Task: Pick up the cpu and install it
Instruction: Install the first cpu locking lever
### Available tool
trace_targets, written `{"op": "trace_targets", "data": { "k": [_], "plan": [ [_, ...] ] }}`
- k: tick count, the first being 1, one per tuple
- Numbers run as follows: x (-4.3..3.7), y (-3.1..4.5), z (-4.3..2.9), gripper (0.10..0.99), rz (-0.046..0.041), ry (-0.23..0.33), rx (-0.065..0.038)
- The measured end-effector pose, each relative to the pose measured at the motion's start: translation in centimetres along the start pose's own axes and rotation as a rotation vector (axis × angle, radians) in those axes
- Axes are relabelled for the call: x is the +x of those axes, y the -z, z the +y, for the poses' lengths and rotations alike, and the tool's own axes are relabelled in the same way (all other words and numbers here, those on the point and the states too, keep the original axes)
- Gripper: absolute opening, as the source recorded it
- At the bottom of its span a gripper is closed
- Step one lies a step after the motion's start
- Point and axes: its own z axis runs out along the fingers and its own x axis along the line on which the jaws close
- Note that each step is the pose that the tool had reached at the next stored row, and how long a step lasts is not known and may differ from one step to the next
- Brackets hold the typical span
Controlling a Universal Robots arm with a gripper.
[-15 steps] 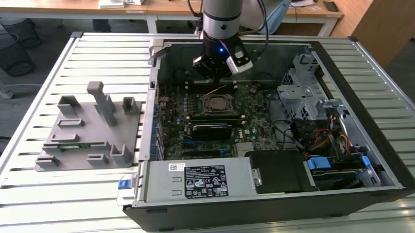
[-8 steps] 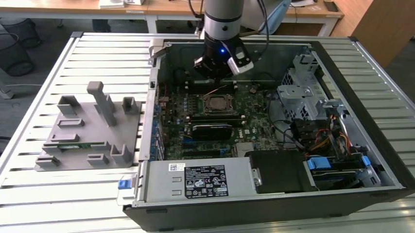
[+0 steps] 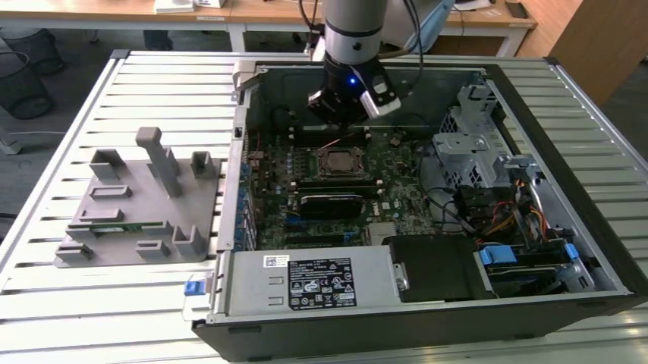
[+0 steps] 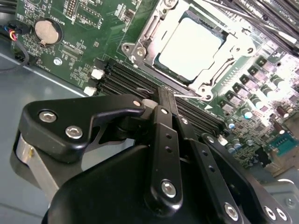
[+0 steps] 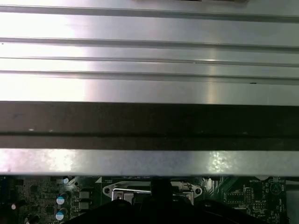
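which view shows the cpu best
The second wrist view: the cpu sits in its socket, its pale metal top in full sight beyond the hand. In the exterior view it is a small square mid-motherboard. The first wrist view shows just the socket frame's edge, not the chip top.

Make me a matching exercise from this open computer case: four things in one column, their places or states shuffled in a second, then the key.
Things
1. cpu
2. gripper
3. grey fixture
4. coin cell battery

Places or states
A. on the slatted table, outside the case at the exterior view's left
B. seated in the motherboard socket, metal frame around it
C. round and silvery, on the green board
D. above the board, beside the socket

Pairs: 1-B, 2-D, 3-A, 4-C
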Motion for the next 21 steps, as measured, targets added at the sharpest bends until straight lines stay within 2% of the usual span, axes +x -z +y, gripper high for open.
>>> {"op": "trace_targets", "data": {
  "k": [15, 21],
  "plan": [
    [-0.83, -0.89, 0.04, 0.106, 0.0003, 0.003, 0.0],
    [-0.97, -1.46, 0.02, 0.106, 0.0006, 0.004, 0.0]
  ]
}}
